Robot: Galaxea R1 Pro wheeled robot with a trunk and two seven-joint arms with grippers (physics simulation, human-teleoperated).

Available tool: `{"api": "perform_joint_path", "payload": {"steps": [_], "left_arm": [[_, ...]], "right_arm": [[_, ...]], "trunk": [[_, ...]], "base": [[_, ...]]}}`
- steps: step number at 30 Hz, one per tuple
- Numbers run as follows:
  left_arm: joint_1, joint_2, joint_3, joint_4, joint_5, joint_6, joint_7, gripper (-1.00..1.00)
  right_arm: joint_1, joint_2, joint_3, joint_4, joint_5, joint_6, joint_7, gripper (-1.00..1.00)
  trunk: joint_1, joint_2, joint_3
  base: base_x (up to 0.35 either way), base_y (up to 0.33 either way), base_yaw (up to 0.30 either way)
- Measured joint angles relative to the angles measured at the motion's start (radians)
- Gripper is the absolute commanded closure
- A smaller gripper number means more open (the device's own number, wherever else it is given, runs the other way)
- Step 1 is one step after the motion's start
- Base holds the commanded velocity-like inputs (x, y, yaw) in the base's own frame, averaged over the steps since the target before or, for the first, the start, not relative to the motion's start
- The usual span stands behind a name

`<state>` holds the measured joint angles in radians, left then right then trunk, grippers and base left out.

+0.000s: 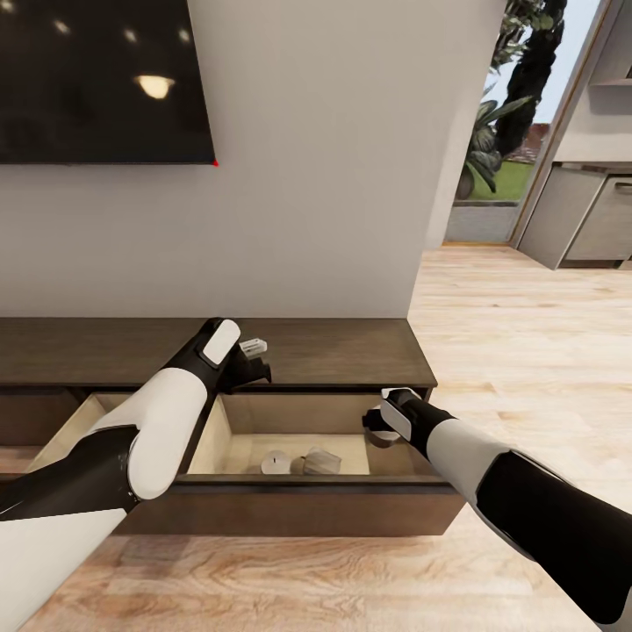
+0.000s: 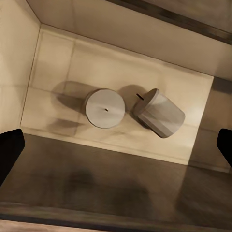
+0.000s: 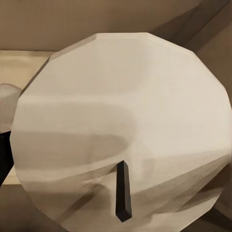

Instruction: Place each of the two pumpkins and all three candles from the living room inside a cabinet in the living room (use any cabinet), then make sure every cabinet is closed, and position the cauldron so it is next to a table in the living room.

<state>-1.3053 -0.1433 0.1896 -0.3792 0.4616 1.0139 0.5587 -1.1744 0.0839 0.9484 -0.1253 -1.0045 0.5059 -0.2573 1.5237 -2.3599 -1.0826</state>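
Note:
The long dark-brown cabinet (image 1: 333,351) stands against the grey wall with a drawer (image 1: 307,507) pulled out. On the drawer's pale floor are two tan candles: one upright (image 1: 275,461) (image 2: 105,108) and one tipped on its side (image 1: 321,461) (image 2: 160,114). My left gripper (image 1: 254,364) hovers open above them over the cabinet top, its dark fingertips (image 2: 9,152) spread wide with nothing between. At the drawer's right end, my right gripper (image 1: 377,430) is shut on a third candle (image 3: 121,121), whose flat top and black wick sit close to the right wrist camera. No pumpkins or cauldron are in view.
A second drawer (image 1: 70,421) stands open left of my left arm. A black TV (image 1: 96,79) hangs on the wall above. Light wood floor (image 1: 527,351) runs right toward a glass door (image 1: 509,114) and grey kitchen units (image 1: 588,219).

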Motion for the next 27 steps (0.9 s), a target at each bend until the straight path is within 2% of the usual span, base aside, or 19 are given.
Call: {"api": "perform_joint_path", "payload": {"steps": [14, 15, 27], "left_arm": [[0.0, 0.0, 0.0, 0.009, 0.001, 0.0, -0.001, -1.0], [0.0, 0.0, 0.0, 0.01, 0.002, 0.0, -0.001, -1.0], [0.0, 0.0, 0.0, 0.012, 0.002, 0.0, 0.0, -1.0]], "right_arm": [[0.0, -0.001, 0.002, 0.0, 0.0, 0.0, 0.001, -1.0], [0.0, -0.001, 0.003, 0.0, 0.0, 0.0, 0.001, 1.0], [0.0, -0.006, 0.001, 0.005, 0.0, -0.004, 0.0, 1.0]], "trunk": [[0.0, 0.0, 0.0], [0.0, 0.0, 0.0], [0.0, 0.0, 0.0]], "base": [[0.0, 0.0, 0.0], [0.0, 0.0, 0.0], [0.0, 0.0, 0.0]]}}
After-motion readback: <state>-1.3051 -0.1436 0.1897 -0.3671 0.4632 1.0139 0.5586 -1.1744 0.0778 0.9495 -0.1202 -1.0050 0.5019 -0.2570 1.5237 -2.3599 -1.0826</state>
